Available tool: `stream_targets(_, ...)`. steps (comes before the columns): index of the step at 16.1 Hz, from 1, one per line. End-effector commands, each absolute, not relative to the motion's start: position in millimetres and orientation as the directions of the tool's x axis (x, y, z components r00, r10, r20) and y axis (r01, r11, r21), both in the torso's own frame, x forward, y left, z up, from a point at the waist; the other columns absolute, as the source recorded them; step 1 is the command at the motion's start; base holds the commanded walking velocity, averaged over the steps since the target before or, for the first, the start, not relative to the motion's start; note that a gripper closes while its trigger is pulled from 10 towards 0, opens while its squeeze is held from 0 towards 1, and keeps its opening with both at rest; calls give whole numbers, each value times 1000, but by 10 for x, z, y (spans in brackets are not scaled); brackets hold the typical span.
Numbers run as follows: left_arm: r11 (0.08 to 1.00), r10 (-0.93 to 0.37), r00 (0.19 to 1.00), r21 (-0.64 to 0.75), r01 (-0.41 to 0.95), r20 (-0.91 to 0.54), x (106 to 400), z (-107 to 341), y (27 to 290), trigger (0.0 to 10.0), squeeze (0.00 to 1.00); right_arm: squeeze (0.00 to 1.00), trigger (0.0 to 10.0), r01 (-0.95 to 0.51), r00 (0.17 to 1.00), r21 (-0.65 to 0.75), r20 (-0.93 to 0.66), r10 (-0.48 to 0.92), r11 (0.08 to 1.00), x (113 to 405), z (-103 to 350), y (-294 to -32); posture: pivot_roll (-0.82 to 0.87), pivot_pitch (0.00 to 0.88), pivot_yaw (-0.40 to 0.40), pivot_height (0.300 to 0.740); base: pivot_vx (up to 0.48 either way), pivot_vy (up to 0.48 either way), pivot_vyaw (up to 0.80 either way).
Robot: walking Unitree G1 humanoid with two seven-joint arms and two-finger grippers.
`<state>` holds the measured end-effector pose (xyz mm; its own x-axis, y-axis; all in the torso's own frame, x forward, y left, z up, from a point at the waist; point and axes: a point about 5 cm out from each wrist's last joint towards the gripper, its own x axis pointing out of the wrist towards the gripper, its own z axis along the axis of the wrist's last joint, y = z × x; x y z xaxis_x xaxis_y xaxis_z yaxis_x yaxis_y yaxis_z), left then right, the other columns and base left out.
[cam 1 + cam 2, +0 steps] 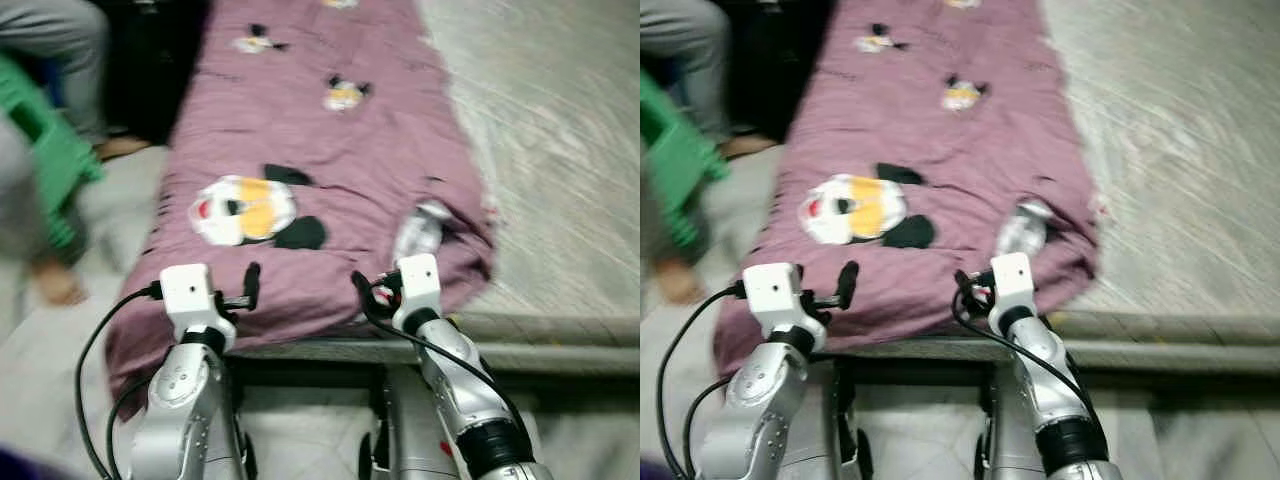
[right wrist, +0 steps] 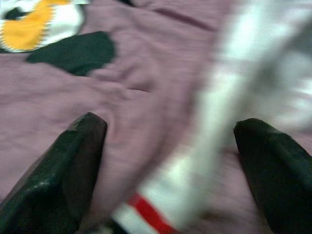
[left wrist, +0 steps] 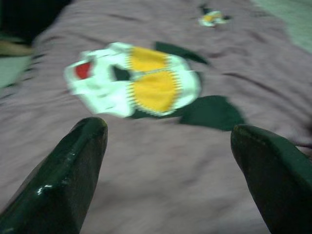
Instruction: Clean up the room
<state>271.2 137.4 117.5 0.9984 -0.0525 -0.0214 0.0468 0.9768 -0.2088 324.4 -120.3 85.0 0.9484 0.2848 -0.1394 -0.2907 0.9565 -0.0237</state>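
Two silver arms end in white, boxy wrist blocks. Black cables loop from each wrist. The left tool and right tool have glossy black fingers.

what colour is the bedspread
Mauve-purple bedspread with white, yellow and black cartoon patches; best in the left eye view.

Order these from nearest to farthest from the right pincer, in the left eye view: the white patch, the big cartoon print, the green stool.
1. White patch: on the purple blanket, just ahead of the right pincer.
2. Big cartoon print: to its left, mid-blanket.
3. Green stool: far left, beside the bed.
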Motion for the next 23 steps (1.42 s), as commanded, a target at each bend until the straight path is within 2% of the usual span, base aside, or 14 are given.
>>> stream_targets(1,978,-56,998,-202,51,-21,2702,1184,1355,10000,0,0,10000,-257,954,-13,-163,252,966,3230,787,-1282,13,214,-16,551,0,0,-800)
stream_targets(7,980,-57,998,-193,52,-19,2711,1203,1384,10000,0,0,10000,-185,982,-5,-49,185,983,3262,943,-1382,25,210,1,551,0,0,-133)
stream_targets(12,980,-63,998,-189,60,-14,2731,1224,1378,10000,0,0,10000,-100,995,-21,-4,100,995,3435,1084,-1553,32,204,8,551,0,0,0)
stream_targets(15,982,-59,998,-179,56,-11,2699,1239,1401,10000,0,0,10000,-93,996,-34,15,93,995,3546,1160,-1483,68,212,7,551,0,0,0)
stream_targets(20,991,-6,1000,-132,2,-26,2513,1246,1568,10000,0,0,10000,-111,993,-103,-57,105,989,3641,1065,-1344,142,251,-14,551,0,0,0)
stream_targets(23,992,-2,1000,-129,-2,-27,2461,1276,1561,10000,0,0,10000,-80,996,-136,-47,75,987,3701,1107,-1269,163,259,-11,551,0,0,0)
